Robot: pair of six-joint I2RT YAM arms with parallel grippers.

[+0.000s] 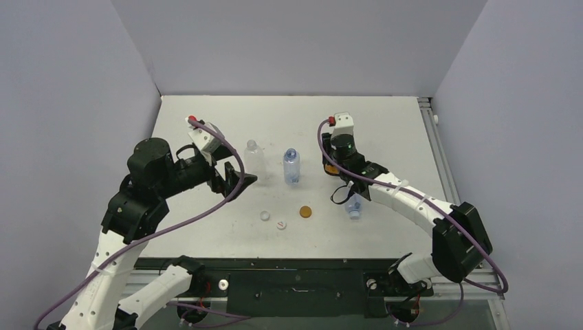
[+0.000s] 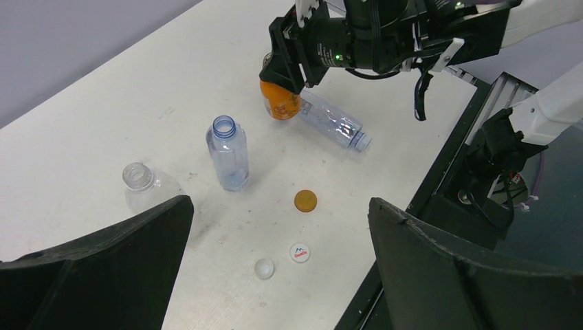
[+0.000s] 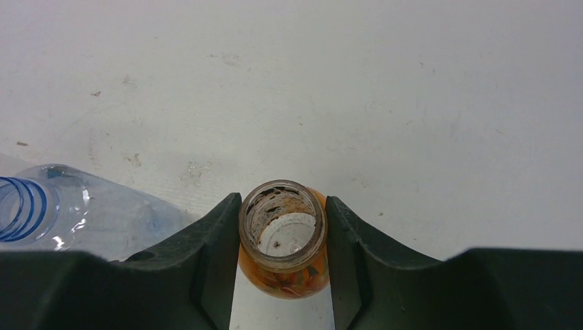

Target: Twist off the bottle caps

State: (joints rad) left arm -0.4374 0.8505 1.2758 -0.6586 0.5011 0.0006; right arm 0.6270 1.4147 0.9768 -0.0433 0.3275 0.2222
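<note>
1. Held up off the desk [image 1: 385, 124], the orange bottle [image 3: 282, 275] is being clamped at its open neck by the right fingers [image 3: 210, 268].
2. A fallen bottle [image 2: 332, 122] is lying just beside it.
3. The golden-brown cap [image 1: 305, 212] and two white caps [image 1: 265, 215] are lying nearer the arms.
4. The left fingers [image 2: 103, 268] are being held apart, empty, near an uncapped clear bottle [image 2: 141, 182].

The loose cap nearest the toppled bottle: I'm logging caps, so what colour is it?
The cap is golden-brown, clearest in the left wrist view.
</note>
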